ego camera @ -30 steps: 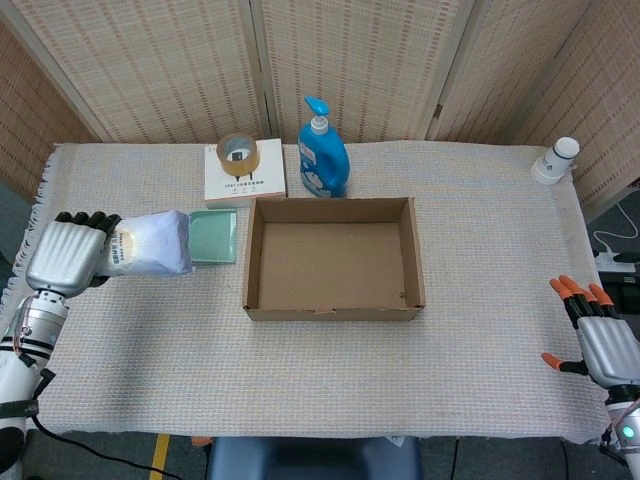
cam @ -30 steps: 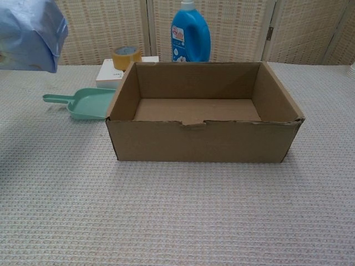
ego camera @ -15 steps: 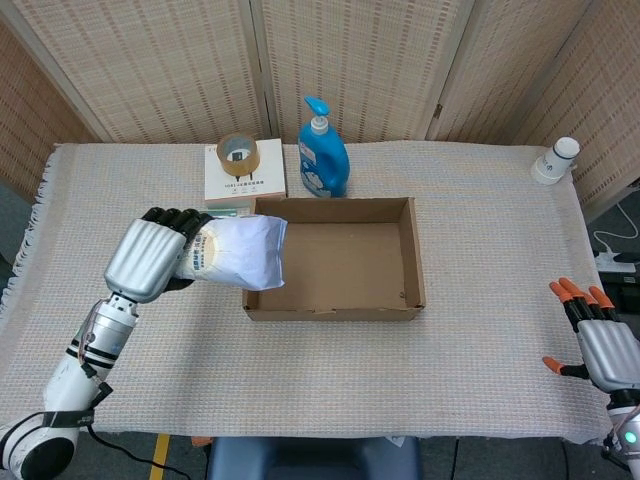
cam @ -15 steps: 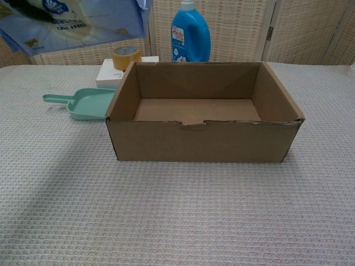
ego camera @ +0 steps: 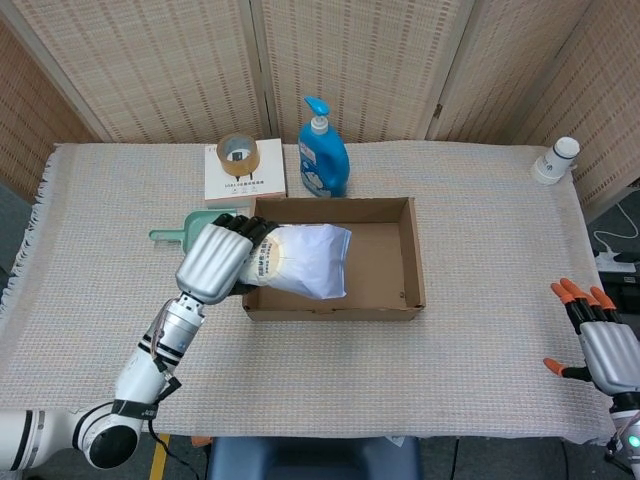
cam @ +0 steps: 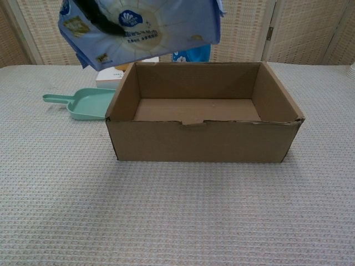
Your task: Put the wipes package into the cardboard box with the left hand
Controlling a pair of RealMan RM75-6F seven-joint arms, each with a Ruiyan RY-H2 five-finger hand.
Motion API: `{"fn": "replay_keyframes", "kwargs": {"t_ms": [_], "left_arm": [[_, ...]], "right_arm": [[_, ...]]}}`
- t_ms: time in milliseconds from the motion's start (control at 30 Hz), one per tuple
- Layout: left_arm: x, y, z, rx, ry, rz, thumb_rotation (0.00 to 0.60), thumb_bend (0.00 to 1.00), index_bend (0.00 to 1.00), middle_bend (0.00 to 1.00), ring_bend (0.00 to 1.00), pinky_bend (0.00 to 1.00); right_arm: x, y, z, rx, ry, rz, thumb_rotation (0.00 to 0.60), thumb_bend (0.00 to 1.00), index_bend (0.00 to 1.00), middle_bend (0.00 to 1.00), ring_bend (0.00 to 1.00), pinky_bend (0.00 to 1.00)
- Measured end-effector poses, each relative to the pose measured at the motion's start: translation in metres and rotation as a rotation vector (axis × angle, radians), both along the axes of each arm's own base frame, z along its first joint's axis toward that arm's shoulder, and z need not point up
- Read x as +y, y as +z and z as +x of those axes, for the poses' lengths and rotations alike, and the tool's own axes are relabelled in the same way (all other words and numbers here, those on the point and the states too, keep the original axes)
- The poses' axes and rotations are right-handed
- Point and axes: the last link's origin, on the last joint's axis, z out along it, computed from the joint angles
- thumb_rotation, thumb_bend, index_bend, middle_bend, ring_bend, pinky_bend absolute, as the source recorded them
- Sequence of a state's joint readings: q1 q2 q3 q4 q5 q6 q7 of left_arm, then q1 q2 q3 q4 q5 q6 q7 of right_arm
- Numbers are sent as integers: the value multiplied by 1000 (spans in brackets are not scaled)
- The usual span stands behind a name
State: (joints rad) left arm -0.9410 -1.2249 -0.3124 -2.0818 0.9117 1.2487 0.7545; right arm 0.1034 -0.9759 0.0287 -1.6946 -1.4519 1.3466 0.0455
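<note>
My left hand [ego camera: 215,262] grips a pale blue and white wipes package [ego camera: 303,260] and holds it in the air over the left part of the open cardboard box [ego camera: 412,262]. In the chest view the wipes package [cam: 145,27] hangs high above the box's left wall [cam: 123,94], with dark fingers [cam: 91,12] showing on it. The box [cam: 204,141] has nothing inside. My right hand [ego camera: 603,345] hovers near the table's right front edge with its orange-tipped fingers spread and nothing in it.
A mint green scoop [cam: 83,103] lies left of the box. Behind it, a tape roll [ego camera: 238,153] sits on a white box [ego camera: 244,185]. A blue pump bottle [ego camera: 323,157] stands behind the cardboard box. A small white container [ego camera: 555,160] stands far right.
My left arm has carried the wipes package rightward from the table's left side to above the box's left part. The right hand has stayed put.
</note>
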Motion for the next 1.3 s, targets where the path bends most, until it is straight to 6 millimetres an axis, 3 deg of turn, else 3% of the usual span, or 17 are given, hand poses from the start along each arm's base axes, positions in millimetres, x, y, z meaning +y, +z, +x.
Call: {"fn": "replay_keyframes", "kwargs": {"t_ms": [200, 500, 1067, 1167, 1233, 1300], "left_arm": [[3, -26, 28, -37, -46, 14, 600, 269, 529, 593, 577, 683], [8, -67, 53, -65, -76, 11, 600, 270, 525, 593, 575, 672], [36, -115, 58, -40, -41, 55, 600, 294, 481, 560, 536, 635], [44, -121, 55, -16, -28, 59, 600, 276, 387, 462, 442, 552], [48, -125, 53, -1, -18, 42, 600, 222, 188, 268, 231, 373], [50, -128, 52, 14, -12, 19, 600, 189, 50, 117, 72, 209]], "right_arm": [[1, 3, 0, -3, -9, -3, 600, 0, 41, 0, 0, 0], [1, 4, -1, -2, -17, -6, 600, 0, 42, 0, 0, 0], [-7, 2, -8, -8, -53, 8, 600, 0, 42, 0, 0, 0], [-8, 3, -10, -9, -58, 3, 600, 0, 43, 0, 0, 0], [-9, 3, -11, -9, -62, 3, 600, 0, 43, 0, 0, 0], [-10, 3, -12, -7, -68, 4, 600, 0, 46, 0, 0, 0]]}}
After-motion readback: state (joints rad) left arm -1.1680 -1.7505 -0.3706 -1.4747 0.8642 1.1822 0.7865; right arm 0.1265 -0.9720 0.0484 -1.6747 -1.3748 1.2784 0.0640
